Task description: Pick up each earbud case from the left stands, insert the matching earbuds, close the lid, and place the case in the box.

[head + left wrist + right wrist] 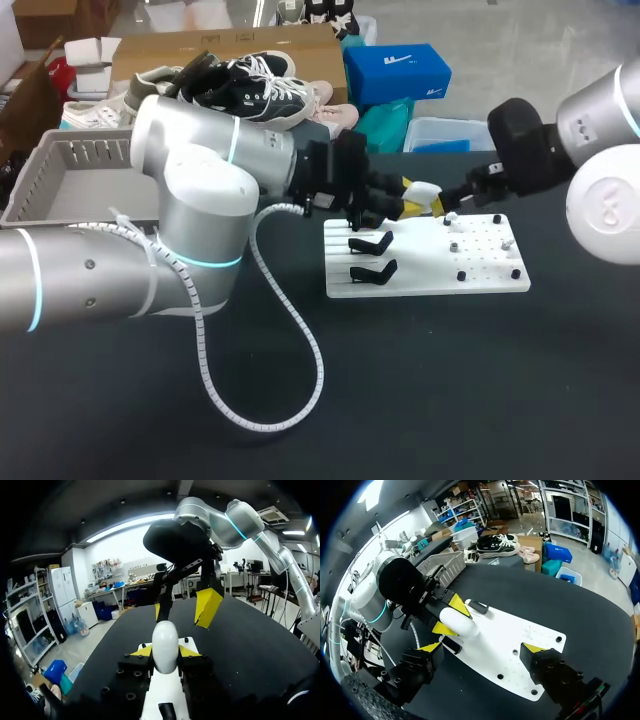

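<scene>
A white earbud case (165, 637) sits clamped between the yellow tips of the left gripper (166, 652), held clear of the black table (450, 400) near the back edge of the white board (490, 283), beside the two black stands (370, 243) and well apart from the grey slatted box (40, 190) at the far left. The right gripper (481, 647) hangs just ahead of the case with its fingers spread wide and nothing between them. The case looks shut, a smooth rounded shell with no lid gap showing, so the step in hand appears to be getting it open before any earbud goes in. The main risk is the grip itself: the shell is glossy and curved, pinched only at its sides, and a push or pry from the other arm could twist it in the pads or pop it loose onto the board. There it might scatter the small pieces (455, 245) standing on the pegs, which are too small to identify for sure. With the two sets of fingers so near each other, a slightly off-line approach could also knock tip against tip rather than meet the lid.
</scene>
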Robot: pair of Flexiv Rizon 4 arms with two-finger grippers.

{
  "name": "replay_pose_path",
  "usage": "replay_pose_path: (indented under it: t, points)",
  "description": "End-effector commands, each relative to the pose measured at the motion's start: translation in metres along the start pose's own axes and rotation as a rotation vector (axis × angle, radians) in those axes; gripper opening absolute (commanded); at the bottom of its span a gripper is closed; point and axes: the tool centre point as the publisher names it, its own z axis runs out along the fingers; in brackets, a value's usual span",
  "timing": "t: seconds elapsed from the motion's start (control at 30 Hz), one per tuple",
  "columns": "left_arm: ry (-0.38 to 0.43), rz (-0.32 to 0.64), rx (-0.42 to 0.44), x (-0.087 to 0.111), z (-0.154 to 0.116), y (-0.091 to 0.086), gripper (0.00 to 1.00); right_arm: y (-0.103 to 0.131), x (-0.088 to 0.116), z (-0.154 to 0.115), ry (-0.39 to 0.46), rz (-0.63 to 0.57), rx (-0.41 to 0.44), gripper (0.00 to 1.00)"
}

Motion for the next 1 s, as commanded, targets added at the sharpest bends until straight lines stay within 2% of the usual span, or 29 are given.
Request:
replay_pose_path:
  t: [0.03,0.73,1.0]
  points:
    - [-0.004,0.005,-0.002,-0.002,-0.001,-0.002,0.0,-0.002,-0.004,0.003,0.003,-0.001,-0.012,1.0]
    - [-0.005,0.028,0.024,-0.006,0.002,-0.014,0.0,-0.005,-0.012,-0.003,-0.026,0.006,-0.008,1.0]
    - [-0.018,0.028,0.032,-0.005,0.002,-0.018,0.0,-0.008,-0.018,-0.013,-0.054,0.01,0.004,1.0]
